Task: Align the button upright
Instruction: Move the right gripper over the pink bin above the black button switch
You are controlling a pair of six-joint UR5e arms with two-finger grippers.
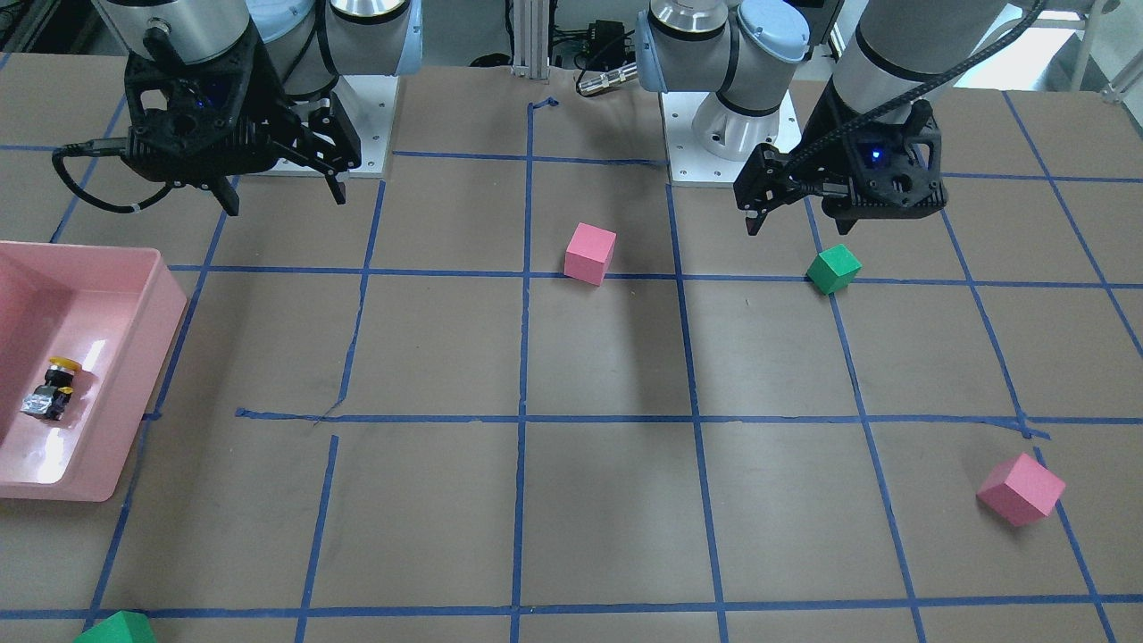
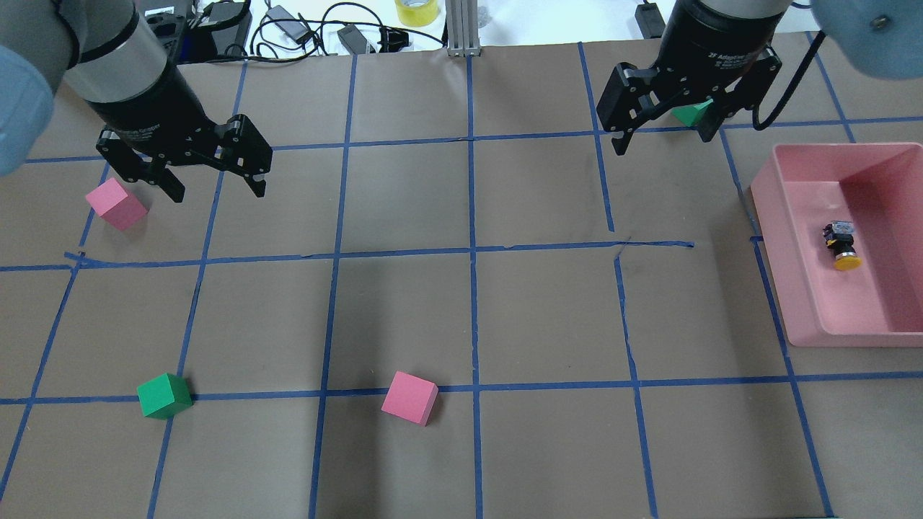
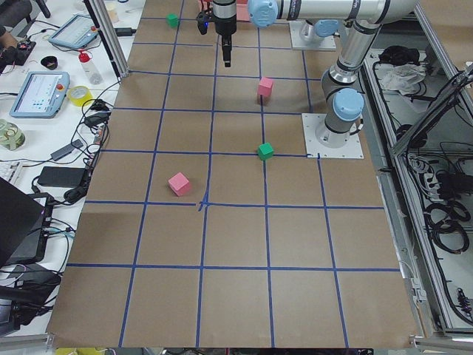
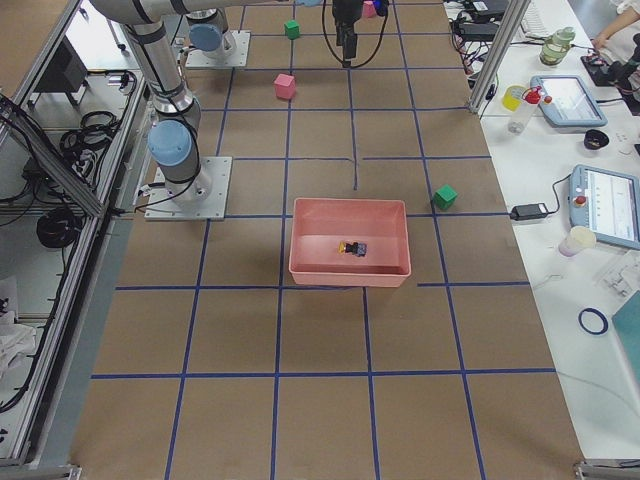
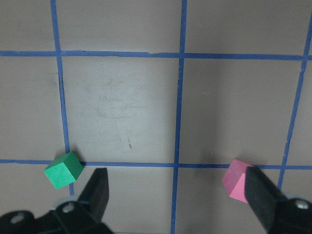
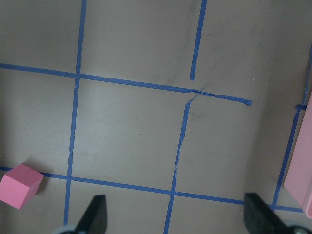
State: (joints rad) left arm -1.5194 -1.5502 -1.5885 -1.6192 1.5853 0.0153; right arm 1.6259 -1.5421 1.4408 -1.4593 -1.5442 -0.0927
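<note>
Overhead exterior shows the button [image 2: 842, 249] lying on its side in the pink tray [image 2: 782, 274] at the worktop's right edge. Farther out, the right gripper [image 2: 662, 137] and left gripper [image 2: 216, 189] hover with fingers spread, empty. The approach looks unstarted; next, the right one must reach into the tray.

Overhead and front cameras look down from opposite table [image 2: 548, 310] edges, sharing the pink tray [image 2: 793, 238]; wrist cameras, seemingly vertical, sit close.

button [image 2: 841, 246] 1 | pink tray [image 2: 836, 334] 1 | pink cubes [image 2: 409, 398] [image 2: 115, 204] 2 | green cubes [image 1: 833, 269] [image 1: 114, 630] 2
</note>
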